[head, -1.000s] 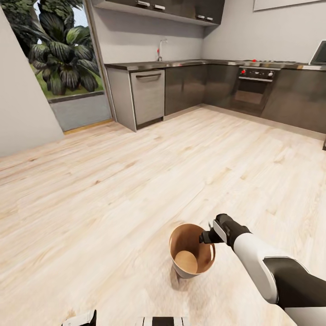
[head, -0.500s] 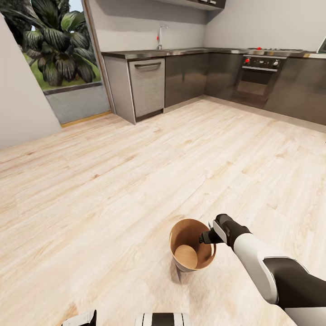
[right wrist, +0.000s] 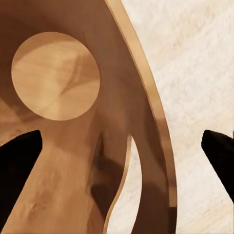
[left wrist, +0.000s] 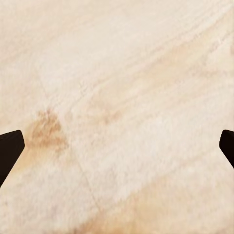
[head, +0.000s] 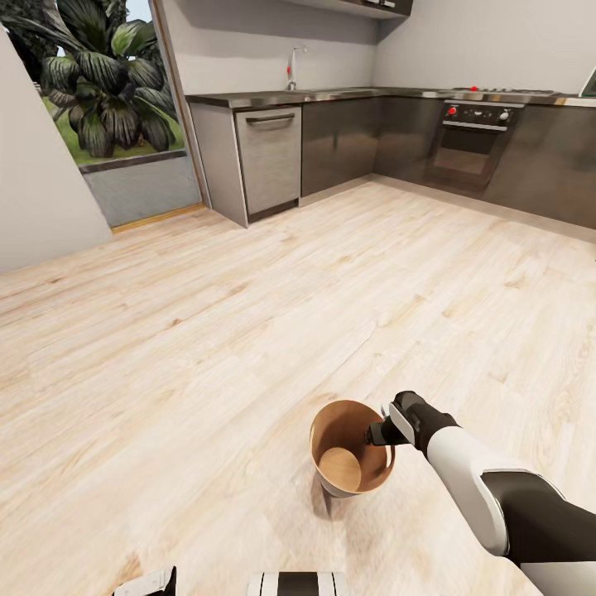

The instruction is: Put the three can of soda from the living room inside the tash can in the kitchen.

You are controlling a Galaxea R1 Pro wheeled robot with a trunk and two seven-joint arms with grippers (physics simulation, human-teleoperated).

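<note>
The tash can (head: 329,430) stands on the pale wood floor of the kitchen, low in the head view, with a glossy brown inside and a bare round bottom. My right gripper (head: 370,434) hangs over its right rim, open, with the can's wall between the fingers, not gripped. The right wrist view looks down into the tash can (right wrist: 122,87) past the spread right gripper (right wrist: 122,142). My left gripper (left wrist: 117,146) is open over bare floor, fingertips far apart. No can of soda is in view.
Dark glossy cabinets (head: 348,149) with a steel counter run along the back wall, with a grey dishwasher front (head: 269,159) and a built-in oven (head: 472,149). A tall window (head: 108,108) with plants outside is at back left. A pale wall (head: 41,207) juts in at the left.
The camera tilted between one second and half a second ago, so the cabinets sit higher in the picture. My right gripper has stayed over the tash can's rim.
</note>
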